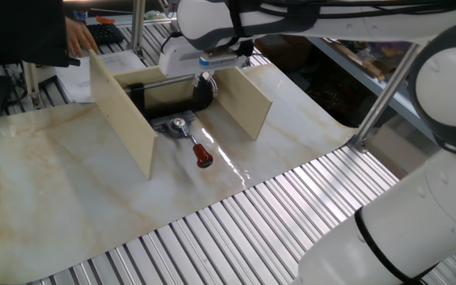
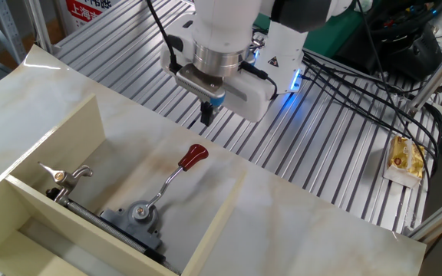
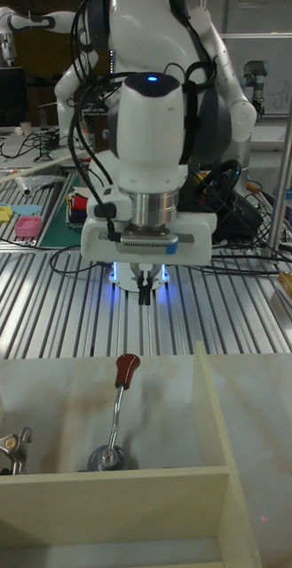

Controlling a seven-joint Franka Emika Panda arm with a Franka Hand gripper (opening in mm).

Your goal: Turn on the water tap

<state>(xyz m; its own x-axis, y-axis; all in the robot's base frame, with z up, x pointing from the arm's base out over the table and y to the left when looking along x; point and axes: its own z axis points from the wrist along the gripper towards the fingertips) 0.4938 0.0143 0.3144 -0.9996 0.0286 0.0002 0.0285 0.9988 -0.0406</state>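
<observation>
The water tap is a small metal base [image 1: 180, 124] with a thin lever ending in a red knob [image 1: 203, 157], lying between two wooden boards on the marble sheet. The base [image 2: 140, 212] and knob [image 2: 193, 156] also show in the other fixed view, and the knob [image 3: 126, 368] in the tall view. My gripper [image 2: 206, 116] hangs above and beyond the knob, fingers together with nothing in them. It shows over the clamp end [image 1: 205, 79] and in the tall view [image 3: 144, 297], a clear gap above the knob.
Two upright wooden boards [image 1: 125, 115] [image 1: 248, 99] flank the tap, with a black C-clamp [image 1: 203, 96] and its metal screw handle [image 2: 67, 176] behind. A person's hand [image 1: 77, 36] rests on the left board. Ribbed aluminium table [image 2: 336, 169] and cables [image 2: 374, 84] surround the sheet.
</observation>
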